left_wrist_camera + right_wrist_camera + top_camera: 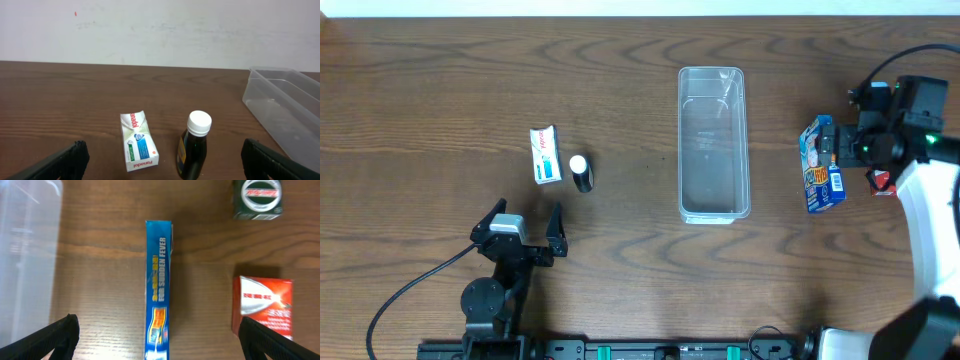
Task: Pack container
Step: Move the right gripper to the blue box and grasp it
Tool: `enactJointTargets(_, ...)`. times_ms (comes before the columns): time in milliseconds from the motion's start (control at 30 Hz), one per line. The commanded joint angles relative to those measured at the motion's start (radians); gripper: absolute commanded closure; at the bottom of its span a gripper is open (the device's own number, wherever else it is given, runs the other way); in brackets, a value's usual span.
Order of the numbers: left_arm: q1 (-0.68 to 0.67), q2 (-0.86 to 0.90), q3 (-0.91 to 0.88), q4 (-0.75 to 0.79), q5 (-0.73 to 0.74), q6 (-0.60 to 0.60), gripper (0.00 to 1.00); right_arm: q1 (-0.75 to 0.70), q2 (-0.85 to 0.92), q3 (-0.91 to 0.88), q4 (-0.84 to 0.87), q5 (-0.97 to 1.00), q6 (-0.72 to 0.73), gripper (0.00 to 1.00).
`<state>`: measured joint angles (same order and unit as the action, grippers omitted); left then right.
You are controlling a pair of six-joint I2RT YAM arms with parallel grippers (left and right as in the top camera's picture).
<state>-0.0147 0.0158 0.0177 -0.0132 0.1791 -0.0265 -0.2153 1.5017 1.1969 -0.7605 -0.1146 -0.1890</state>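
Observation:
The container (713, 143) is a clear long bin, empty, standing right of the table's middle; it also shows in the left wrist view (285, 102) and the right wrist view (27, 255). A white and blue Panadol box (545, 154) (137, 141) and a dark bottle with a white cap (581, 172) (195, 145) stand left of it. My left gripper (527, 213) (162, 167) is open and empty, just short of them. My right gripper (840, 150) (159, 335) is open, above a blue box (820, 165) (159, 290) that stands on its edge.
A red box (883, 182) (262, 305) lies just right of the blue box, close to my right finger. A small dark green box (258, 197) sits beyond it. The table's far edge meets a white wall.

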Motion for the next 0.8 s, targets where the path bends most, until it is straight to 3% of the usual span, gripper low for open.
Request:
enactJointTargets(0, 0.005, 0.002, -0.014, -0.039, 0.007, -0.005, 0.02, -0.006, 0.048, 0.018, 0.018, 0.013, -0.026, 0.01)
enactJointTargets(533, 0.005, 0.002, -0.014, -0.039, 0.007, -0.005, 0.02, 0.006, 0.254, 0.018, 0.054, 0.006, -0.026, 0.06)
enactJointTargets(767, 0.005, 0.002, -0.014, -0.039, 0.007, -0.005, 0.02, 0.006, 0.311, 0.018, 0.061, 0.005, -0.016, 0.20)
